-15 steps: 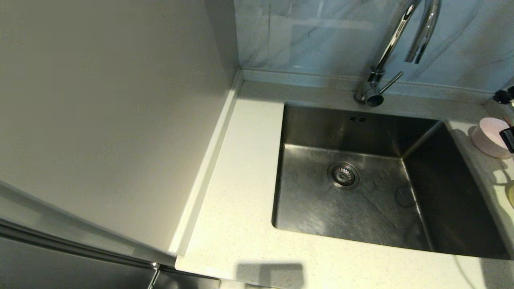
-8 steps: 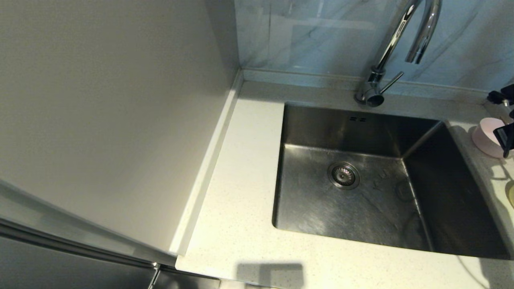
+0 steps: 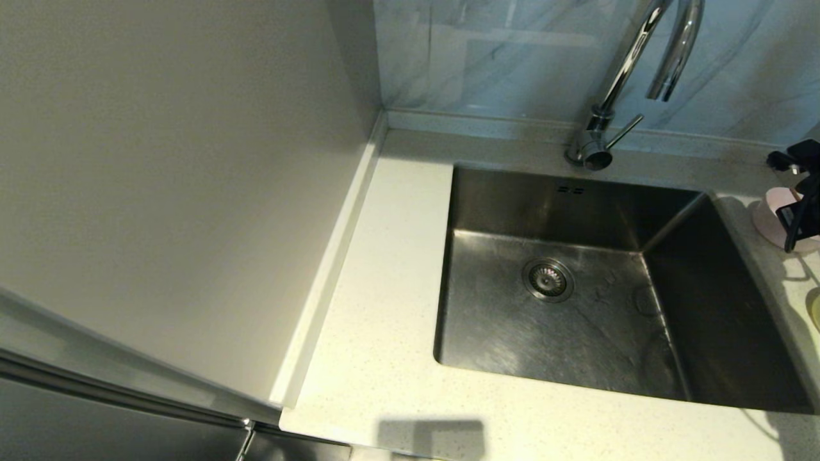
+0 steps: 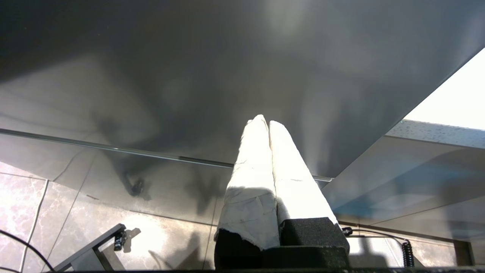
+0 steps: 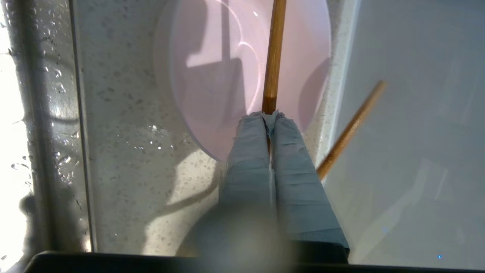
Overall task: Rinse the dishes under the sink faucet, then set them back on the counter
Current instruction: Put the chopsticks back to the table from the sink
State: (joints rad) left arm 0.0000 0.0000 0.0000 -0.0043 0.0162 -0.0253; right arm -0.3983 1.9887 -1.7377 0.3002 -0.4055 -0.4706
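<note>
My right gripper (image 5: 269,115) is shut on the end of a brown chopstick (image 5: 273,57), which reaches out over the pale pink bowl (image 5: 212,76). The bowl stands on the speckled counter (image 5: 125,151) right of the sink (image 3: 576,307). A second chopstick (image 5: 350,129) slants beside my fingers, across the counter's raised rim. In the head view the right gripper (image 3: 801,214) hangs over the pink bowl (image 3: 767,221) at the far right edge. The chrome faucet (image 3: 615,89) rises behind the sink. My left gripper (image 4: 265,121) is shut and empty, parked low beside a cabinet front.
A sliver of the yellow-green bowl (image 3: 815,310) shows at the right edge of the head view. Water drops lie on the counter and the sink's rim (image 5: 38,113). A plain grey panel (image 3: 179,160) walls off the left side. The drain strainer (image 3: 548,279) sits in the basin.
My right gripper has come a little further into the head view, leftward over the pink bowl, covering more of it. The left arm is still.
</note>
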